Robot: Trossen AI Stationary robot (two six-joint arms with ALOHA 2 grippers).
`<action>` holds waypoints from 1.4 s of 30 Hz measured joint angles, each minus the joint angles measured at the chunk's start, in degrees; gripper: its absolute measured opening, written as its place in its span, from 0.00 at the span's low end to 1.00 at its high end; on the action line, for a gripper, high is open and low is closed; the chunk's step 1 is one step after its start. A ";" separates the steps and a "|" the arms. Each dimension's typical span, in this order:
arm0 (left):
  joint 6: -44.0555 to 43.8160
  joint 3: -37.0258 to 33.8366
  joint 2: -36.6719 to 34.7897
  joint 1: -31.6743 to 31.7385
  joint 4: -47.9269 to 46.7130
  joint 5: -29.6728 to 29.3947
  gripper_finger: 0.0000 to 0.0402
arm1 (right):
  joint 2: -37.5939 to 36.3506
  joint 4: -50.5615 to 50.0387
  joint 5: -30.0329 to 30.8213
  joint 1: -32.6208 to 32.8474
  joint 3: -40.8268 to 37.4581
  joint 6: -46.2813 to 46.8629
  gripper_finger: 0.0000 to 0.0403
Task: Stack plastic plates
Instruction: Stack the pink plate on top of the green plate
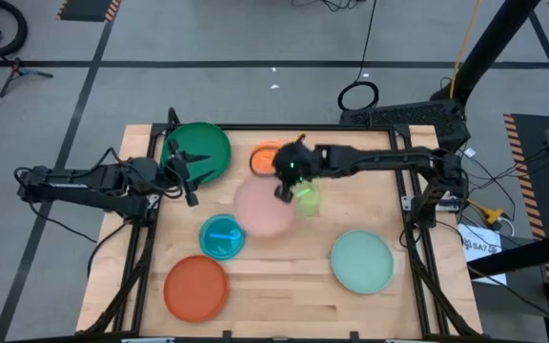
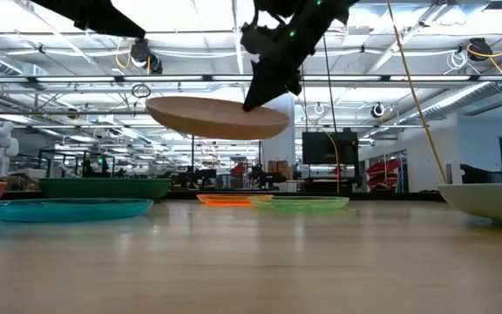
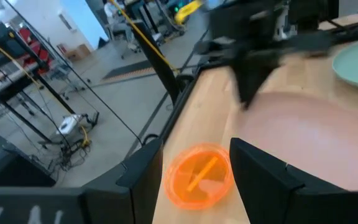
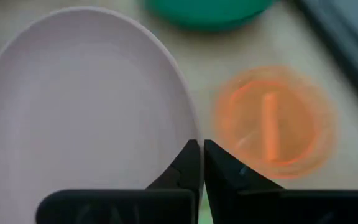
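Observation:
My right gripper (image 1: 287, 186) is shut on the pink plate (image 1: 263, 211), which hangs in the air over the table's middle in the low view (image 2: 216, 118). Under and beside it, the small translucent orange plate (image 1: 264, 157) and the lime green plate (image 1: 309, 199) lie flat on the table. The dark green plate (image 1: 199, 151) sits at the far left, the cyan blue plate (image 1: 222, 236) and the red-orange plate (image 1: 196, 289) nearer, and the pale mint plate (image 1: 361, 260) at the near right. My left gripper (image 1: 187, 176) is open in the air by the dark green plate. My right gripper pinches the pink plate's rim (image 4: 188, 134) between its two fingers (image 4: 219, 165), on the plate's far right side. The fingers come slanting down from above. The plate is lifted clear of the table and hangs nearly level (image 2: 216, 118).
The right arm (image 1: 379, 160) reaches across the far half of the table from the right. The left arm (image 1: 84, 183) comes in from the left edge. Bare wood (image 1: 284, 286) lies between the red-orange and pale mint plates. Black frame rails (image 1: 136, 257) border the table.

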 joint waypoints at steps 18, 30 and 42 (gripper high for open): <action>3.56 1.51 0.02 0.09 2.67 -1.17 0.48 | 20.57 8.52 -5.79 -12.86 22.01 2.18 0.01; 5.90 1.51 0.04 0.17 2.81 -1.24 0.48 | 37.78 8.99 -0.75 -14.14 44.97 12.05 0.01; 5.53 1.51 0.07 0.17 2.59 -1.33 0.48 | 43.23 8.92 -0.54 -14.19 48.26 14.24 0.01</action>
